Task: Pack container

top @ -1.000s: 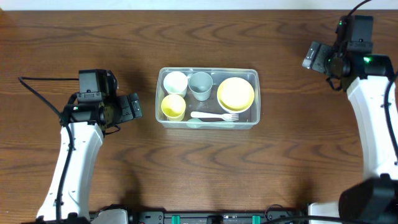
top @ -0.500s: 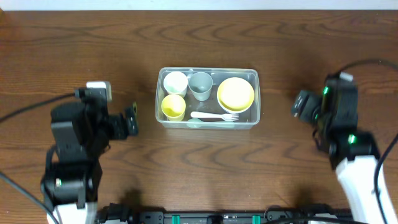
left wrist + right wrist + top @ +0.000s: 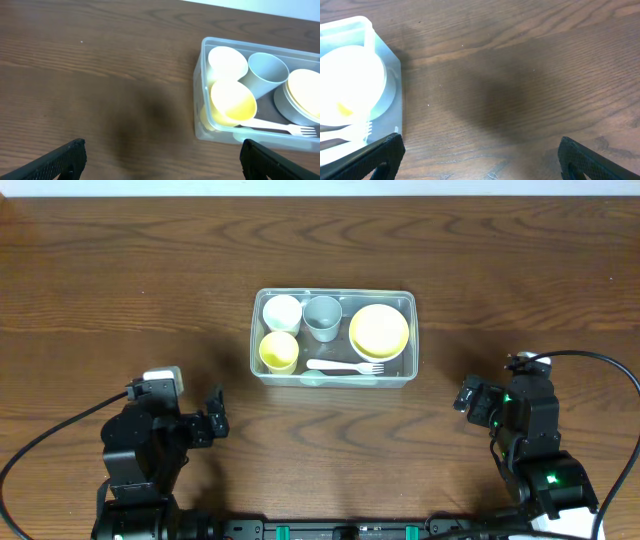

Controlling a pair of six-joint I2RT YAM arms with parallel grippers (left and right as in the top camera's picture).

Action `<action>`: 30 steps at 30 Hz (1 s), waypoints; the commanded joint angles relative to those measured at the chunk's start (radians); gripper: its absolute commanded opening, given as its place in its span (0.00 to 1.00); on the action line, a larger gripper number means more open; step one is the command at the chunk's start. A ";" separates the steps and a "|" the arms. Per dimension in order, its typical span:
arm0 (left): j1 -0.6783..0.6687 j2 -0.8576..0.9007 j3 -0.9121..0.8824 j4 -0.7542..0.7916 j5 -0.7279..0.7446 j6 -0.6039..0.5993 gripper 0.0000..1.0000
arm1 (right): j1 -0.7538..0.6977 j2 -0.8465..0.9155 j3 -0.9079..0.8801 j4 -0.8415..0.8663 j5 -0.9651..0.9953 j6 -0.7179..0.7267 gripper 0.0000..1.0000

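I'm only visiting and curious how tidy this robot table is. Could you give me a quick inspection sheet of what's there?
Surface: dark wooden table.
Job's things: clear container holds white cup, grey cup, yellow cup, yellow bowl, white fork.
Clutter: nothing seen.
Grippers: left gripper and right gripper both open, empty, near the table's front edge.
Cables: black cable by left arm, second cable by right arm.
Surroundings: pale strip beyond far edge.

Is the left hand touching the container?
Apart. The overhead view shows bare table between the left hand and the container.
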 commanded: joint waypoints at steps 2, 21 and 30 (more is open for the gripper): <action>-0.002 0.009 -0.003 0.004 -0.019 -0.019 0.98 | 0.010 -0.003 -0.003 -0.002 0.013 0.017 0.99; -0.002 0.011 -0.003 0.004 -0.019 -0.019 0.98 | 0.010 -0.003 -0.003 -0.011 0.014 0.016 0.99; -0.002 0.011 -0.003 0.004 -0.019 -0.019 0.98 | -0.027 -0.249 -0.169 0.193 0.011 -0.098 0.99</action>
